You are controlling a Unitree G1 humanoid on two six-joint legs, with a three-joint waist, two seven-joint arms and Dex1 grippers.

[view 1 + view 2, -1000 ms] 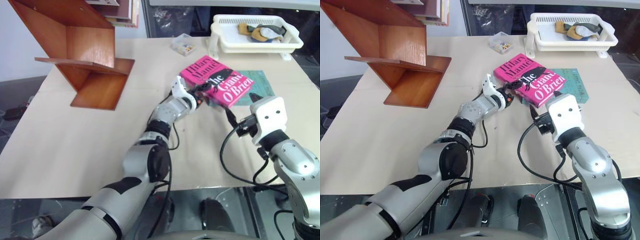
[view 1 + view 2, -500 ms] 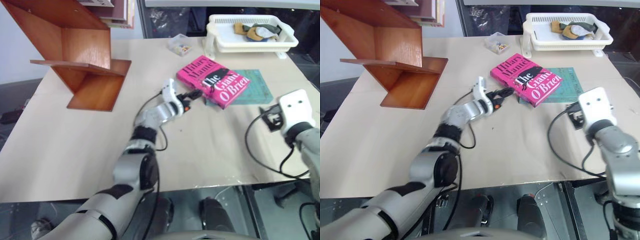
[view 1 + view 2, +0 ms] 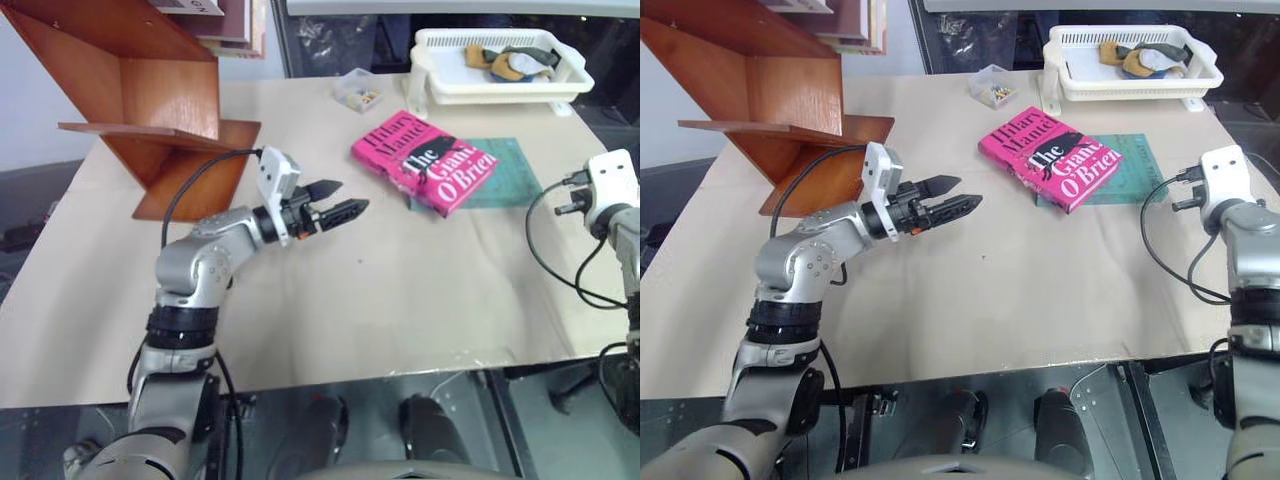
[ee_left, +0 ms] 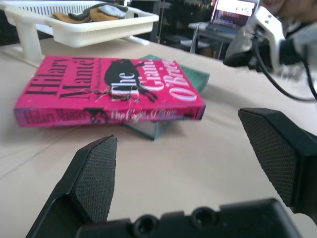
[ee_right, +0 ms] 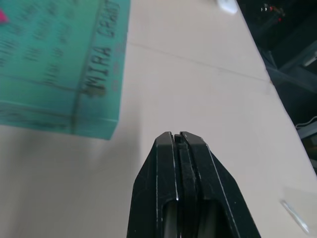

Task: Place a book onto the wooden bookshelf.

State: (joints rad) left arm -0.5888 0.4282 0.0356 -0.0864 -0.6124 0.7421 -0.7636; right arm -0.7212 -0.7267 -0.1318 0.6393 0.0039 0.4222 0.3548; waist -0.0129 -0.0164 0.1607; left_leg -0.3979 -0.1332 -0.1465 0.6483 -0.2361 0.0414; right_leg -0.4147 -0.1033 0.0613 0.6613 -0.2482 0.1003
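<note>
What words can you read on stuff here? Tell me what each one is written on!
"Hilary Mantel" and "The Giant, O'Brien": cover of the pink book.
"Hilary Mantel", "The Giant, O'Brien" again: its spine, smeared but readable.
"MIRA GRANT": teal book, by its edge.
The teal book's other lines are too blurred to read.
Books atop the bookshelf: lettering too small.

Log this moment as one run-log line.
left gripper: open, empty, apart from book | right gripper: shut, empty | pink book: flat on teal book | bookshelf: not reached
</note>
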